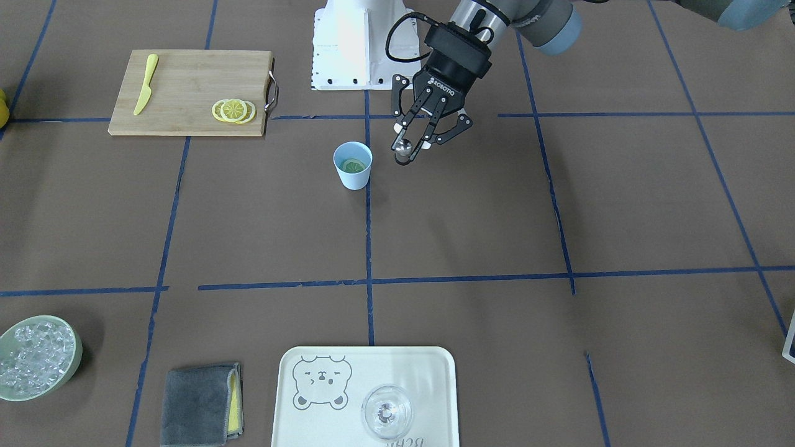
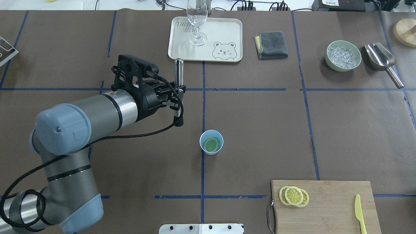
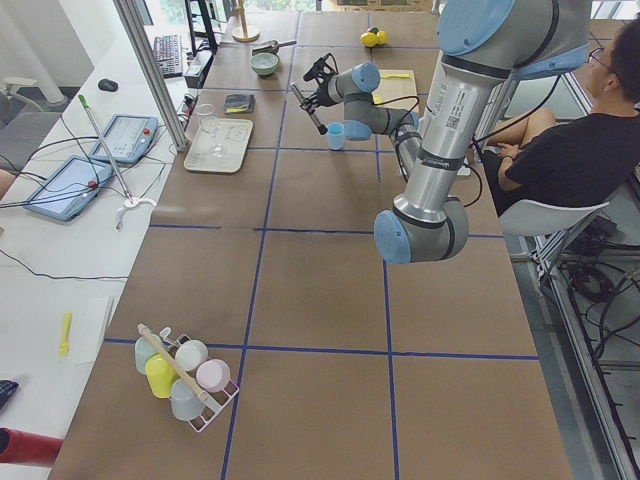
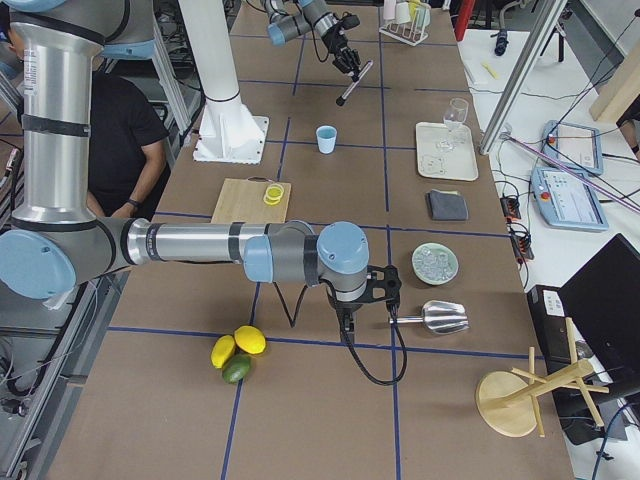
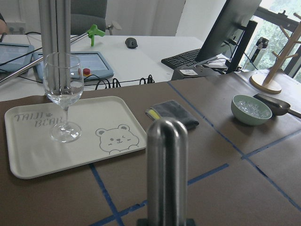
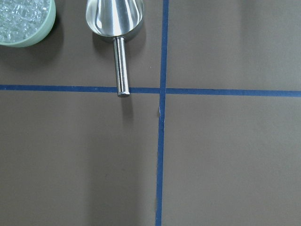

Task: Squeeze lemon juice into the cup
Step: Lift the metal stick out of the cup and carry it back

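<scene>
Lemon slice [image 2: 211, 144] lies flat inside the cup [image 1: 354, 179], mid-table. Left gripper [image 2: 175, 97] is clenched on a metal rod [image 2: 178, 70], held left of the cup, not in it. Judging by that, pressing looks done. Right gripper [image 4: 390, 305] is by the scoop [image 4: 440, 317]; its jaws are open.

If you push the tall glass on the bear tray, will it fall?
Probably tippy: the glass stands tall on a thin stem over a small foot, so a high push could topple it. It looks thin and clear, likely fragile. A low push might slide it across the smooth tray.
</scene>
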